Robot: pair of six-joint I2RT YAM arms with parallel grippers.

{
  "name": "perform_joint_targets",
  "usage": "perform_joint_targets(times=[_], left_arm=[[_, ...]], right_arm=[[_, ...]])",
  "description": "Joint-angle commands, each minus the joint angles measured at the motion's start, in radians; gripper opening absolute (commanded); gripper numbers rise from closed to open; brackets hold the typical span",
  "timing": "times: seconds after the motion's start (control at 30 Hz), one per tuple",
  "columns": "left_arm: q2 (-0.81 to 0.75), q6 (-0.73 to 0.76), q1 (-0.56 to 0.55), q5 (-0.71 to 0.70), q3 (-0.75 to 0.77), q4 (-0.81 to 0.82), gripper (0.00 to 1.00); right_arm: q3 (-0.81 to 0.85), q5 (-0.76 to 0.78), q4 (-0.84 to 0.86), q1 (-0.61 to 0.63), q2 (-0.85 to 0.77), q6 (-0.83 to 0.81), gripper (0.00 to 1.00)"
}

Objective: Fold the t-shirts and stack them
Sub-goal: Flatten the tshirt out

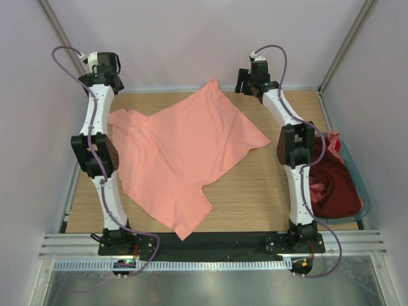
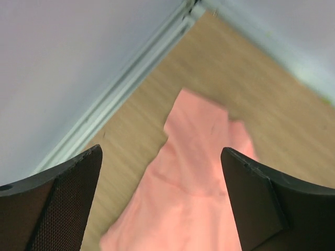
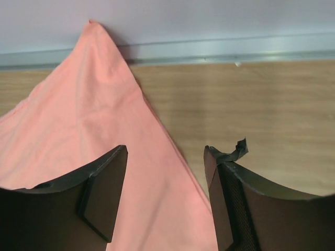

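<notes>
Salmon-pink t-shirt [image 1: 182,153] lies spread on the wooden worktop [image 1: 268,191], and the left pincer [image 2: 161,152] and the right pincer [image 3: 165,151] both hover with fingers apart.

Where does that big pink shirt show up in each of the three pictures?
Top external: salmon t-shirt spread across the middle.
Left wrist: salmon t-shirt at lower centre.
Right wrist: salmon t-shirt fills the left, one corner pointing at the far wall.
Shared landmark: the wooden table.
</notes>
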Motion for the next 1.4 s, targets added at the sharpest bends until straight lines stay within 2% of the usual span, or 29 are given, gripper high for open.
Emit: perform_joint_targets(times=[0.0,0.07,0.1,0.23,0.3,0.43,0.77,0.9,1.1,1.37], left_arm=[[-0.165,-0.111,-0.021,-0.023,-0.143,-0.158,0.94],[-0.240,-0.146,-0.042,-0.011,-0.243,-0.138,0.89],[-0.275,-0.161,-0.050,0.035,-0.351,-0.129,0.87],[-0.455,-0.210,-0.174,0.095,-0.573,-0.104,0.77],[-0.493,-0.256,-0.217,0.098,-0.641,-0.115,0.75],[-0.549,-0.341,-0.288,0.218,-0.815,-0.121,0.65],[-0.667,-0.520,-0.366,0.350,-1.110,-0.086,0.65],[-0.687,-0.575,-0.365,0.351,-1.173,-0.088,0.67],[-0.659,-0.566,-0.351,0.246,-1.176,-0.106,0.68],[-0.436,-0.487,-0.187,0.258,-1.133,-0.135,0.75]], right_arm=[[-0.144,0.023,-0.111,0.010,-0.245,-0.058,0.66],[-0.261,-0.032,-0.120,0.013,-0.314,-0.042,0.59],[-0.290,-0.052,-0.126,0.014,-0.328,-0.024,0.55],[-0.362,-0.106,-0.215,0.034,-0.337,-0.001,0.44],[-0.385,-0.118,-0.227,0.039,-0.328,0.008,0.44],[-0.474,-0.104,-0.226,0.040,-0.331,0.016,0.43],[-0.582,-0.011,-0.244,0.039,-0.294,-0.015,0.47],[-0.592,0.065,-0.270,0.037,-0.262,-0.009,0.49],[-0.646,0.134,-0.286,0.034,-0.277,0.015,0.51],[-0.761,0.204,-0.321,0.033,-0.346,0.082,0.54]])
